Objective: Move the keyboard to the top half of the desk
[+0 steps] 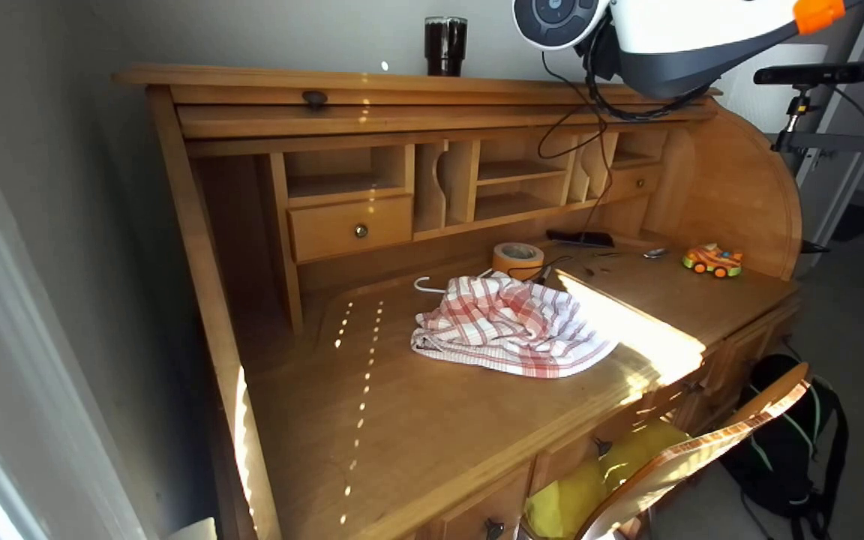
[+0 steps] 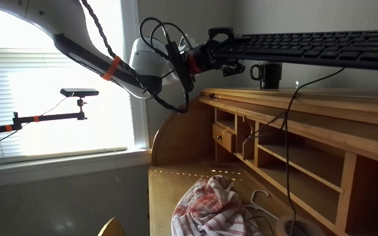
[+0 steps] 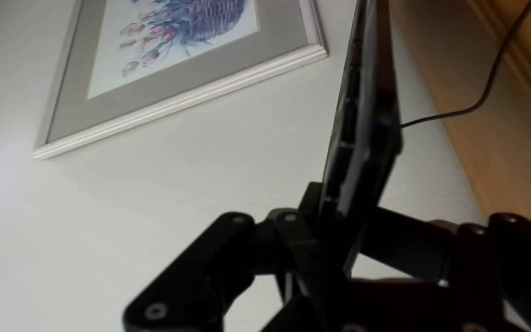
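Note:
The black keyboard (image 2: 313, 48) is held in the air above the desk's top shelf in an exterior view, with its far end cut off by the frame. My gripper (image 2: 233, 51) is shut on its near end, with one finger on each face. In the wrist view the keyboard (image 3: 362, 115) runs upward, edge-on, from between the fingers (image 3: 344, 226). The honey-brown desk (image 1: 439, 420) shows in both exterior views, with its top shelf (image 2: 336, 93) below the keyboard. The gripper and keyboard are out of view in the exterior view where only part of the arm (image 1: 702, 45) shows.
A black mug (image 2: 271, 75) stands on the top shelf. The keyboard's cable (image 2: 287, 147) hangs to the desktop. On it lie a red-and-white cloth (image 1: 511, 326), tape roll (image 1: 518, 260), white hanger (image 1: 429, 285) and toy car (image 1: 713, 260). A framed picture (image 3: 178, 92) hangs on the wall.

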{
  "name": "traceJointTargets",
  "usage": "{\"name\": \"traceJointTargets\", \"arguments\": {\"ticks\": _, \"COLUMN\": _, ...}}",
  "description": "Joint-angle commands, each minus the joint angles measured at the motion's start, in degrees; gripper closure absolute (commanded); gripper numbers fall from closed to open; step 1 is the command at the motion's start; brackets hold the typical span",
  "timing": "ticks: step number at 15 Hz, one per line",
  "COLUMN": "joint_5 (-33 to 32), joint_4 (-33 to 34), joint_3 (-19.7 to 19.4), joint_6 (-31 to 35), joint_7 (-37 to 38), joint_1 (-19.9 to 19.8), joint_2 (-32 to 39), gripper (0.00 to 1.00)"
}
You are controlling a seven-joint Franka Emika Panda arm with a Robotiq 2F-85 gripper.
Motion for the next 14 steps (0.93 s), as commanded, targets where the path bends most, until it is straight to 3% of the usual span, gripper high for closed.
{"name": "traceJointTargets", "arguments": {"ticks": 1, "joint_5": 0.51, "joint_4": 5.24, "joint_3": -0.78, "joint_6": 5.56, "joint_7": -2.99, "joint_1": -1.00, "joint_2": 2.92, "gripper": 0.95}}
{"name": "traceJointTargets", "arguments": {"ticks": 14, "joint_5": -1.39, "joint_4": 16.58, "joint_3": -4.51, "joint_6": 6.19, "joint_7": -3.40, "joint_1": -1.81, "joint_2": 12.33, "gripper": 0.95}}
